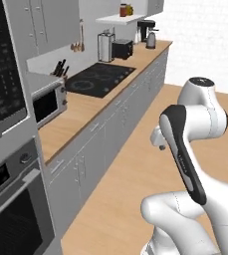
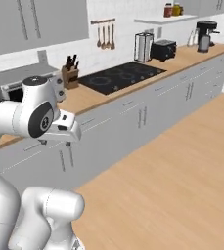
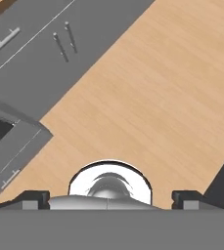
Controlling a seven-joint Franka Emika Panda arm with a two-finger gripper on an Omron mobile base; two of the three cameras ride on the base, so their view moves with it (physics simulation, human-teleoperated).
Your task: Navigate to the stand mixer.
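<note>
The stand mixer is out of view. My gripper is folded in close to the arm and looks down at the wooden floor. Its two dark fingertips stand far apart, so it is open with nothing between them. From the base cameras the hand hangs in front of the grey lower cabinets, level with the countertop edge and off the counter.
A long wooden counter runs along the left wall. It carries a microwave, knife block, black cooktop, steel canister, black toaster and black coffee maker. A wall oven stack stands near left. Open floor lies right.
</note>
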